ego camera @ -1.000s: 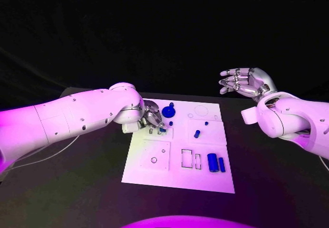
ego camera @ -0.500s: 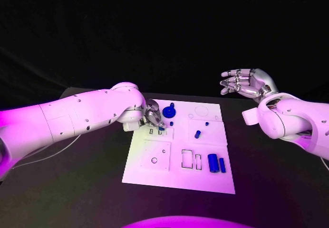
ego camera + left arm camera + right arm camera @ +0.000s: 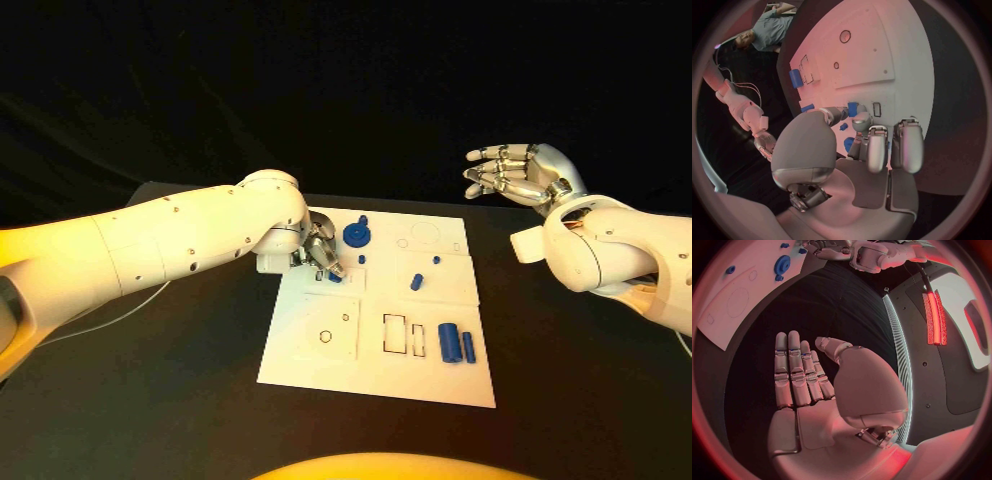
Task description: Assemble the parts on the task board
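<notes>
Two silver hands: left (image 3: 320, 252) pinches a small blue part (image 3: 335, 275) on the flat white task board (image 3: 361, 370); right (image 3: 519, 176) spread, empty

White arms w/ dark screw dots; silver hands (image 3: 522, 174); maybe cable.

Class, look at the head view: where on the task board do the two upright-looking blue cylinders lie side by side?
The two blue cylinders lie on the task board near its right edge, toward the robot, just right of the rectangular slots.

White task board (image 3: 378, 345) lies flat mid-table, small blue parts (image 3: 454, 343) scattered on it, some apparently upright.
</notes>
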